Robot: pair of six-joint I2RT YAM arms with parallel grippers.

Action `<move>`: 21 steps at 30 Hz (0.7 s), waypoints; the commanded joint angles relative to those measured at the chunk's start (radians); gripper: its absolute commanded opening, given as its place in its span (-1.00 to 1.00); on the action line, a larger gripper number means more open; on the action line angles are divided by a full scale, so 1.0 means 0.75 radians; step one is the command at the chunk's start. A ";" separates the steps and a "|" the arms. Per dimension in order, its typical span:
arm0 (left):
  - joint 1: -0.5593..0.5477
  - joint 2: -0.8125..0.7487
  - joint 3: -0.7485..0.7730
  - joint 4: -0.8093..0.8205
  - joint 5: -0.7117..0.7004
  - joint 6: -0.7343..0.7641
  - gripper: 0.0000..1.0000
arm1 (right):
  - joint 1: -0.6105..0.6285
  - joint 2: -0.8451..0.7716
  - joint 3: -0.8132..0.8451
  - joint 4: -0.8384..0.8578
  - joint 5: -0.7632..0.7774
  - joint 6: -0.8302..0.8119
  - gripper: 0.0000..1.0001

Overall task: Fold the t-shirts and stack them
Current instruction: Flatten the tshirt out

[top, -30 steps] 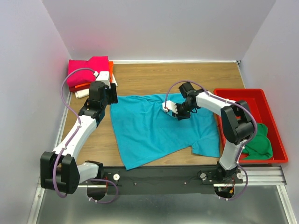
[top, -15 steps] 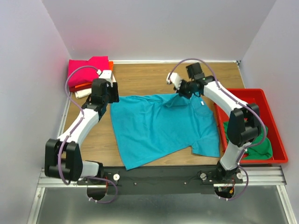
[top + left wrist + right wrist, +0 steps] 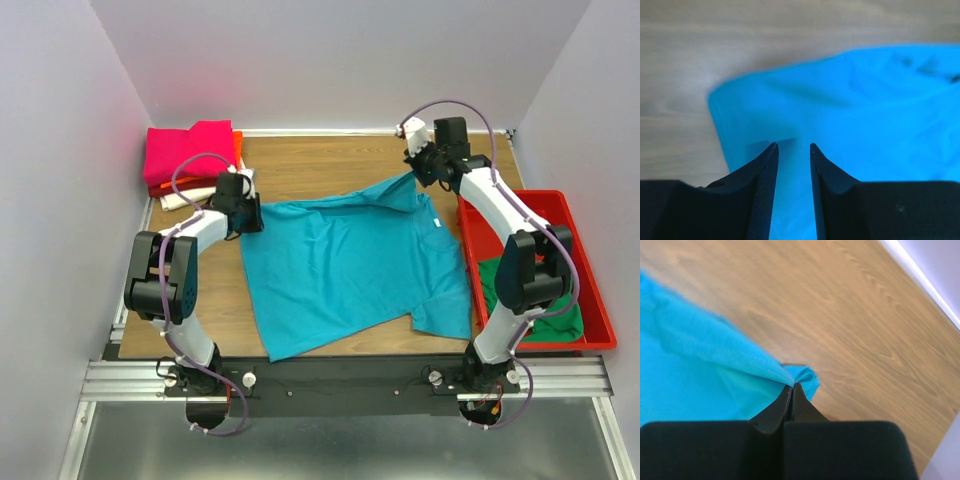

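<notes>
A teal t-shirt [image 3: 350, 270] lies spread on the wooden table, its small white neck label [image 3: 437, 223] near the right. My right gripper [image 3: 418, 168] is shut on a far edge of the teal cloth and holds it pulled toward the back right; the right wrist view shows the cloth [image 3: 700, 355] pinched at the tips of the gripper [image 3: 792, 386]. My left gripper [image 3: 252, 214] is at the shirt's far left corner. In the left wrist view the gripper [image 3: 792, 146] is narrowly open, low over the teal cloth [image 3: 865, 100].
A stack of folded shirts sits at the back left: magenta [image 3: 190, 148] on top, orange [image 3: 237, 145] and cream [image 3: 175, 200] beneath. A red tray [image 3: 510, 195] at the right holds a green shirt [image 3: 555, 310]. Walls stand close on three sides.
My right gripper has carried the teal cloth from the shirt's middle to the back right, unfolding it. My left arm has folded back, its gripper staying by the far left corner.
</notes>
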 commanded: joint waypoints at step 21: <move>-0.052 -0.256 -0.003 -0.081 -0.033 -0.075 0.14 | -0.086 0.042 0.101 0.212 0.012 0.309 -0.99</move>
